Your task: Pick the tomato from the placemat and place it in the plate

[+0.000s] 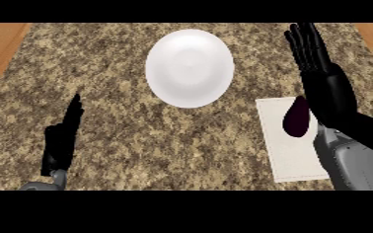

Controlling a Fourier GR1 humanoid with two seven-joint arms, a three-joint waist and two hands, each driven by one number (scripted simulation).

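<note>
The dark eggplant (296,117) lies on the white placemat (291,153) at right, just left of the right robot hand (315,54), whose straight, spread fingers extend beyond it, nearer than the left.

A kitchen: speckled granite counter (146,143) with a white plate (189,68) and placemat (280,143).

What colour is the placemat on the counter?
The placemat is plain off-white, without pattern; the head view shows it.

Speckled brown granite desk (146,143); round white plate (189,68); pale cream rectangular placemat (291,153); dark maroon eggplant (297,117); black robot hands.
</note>
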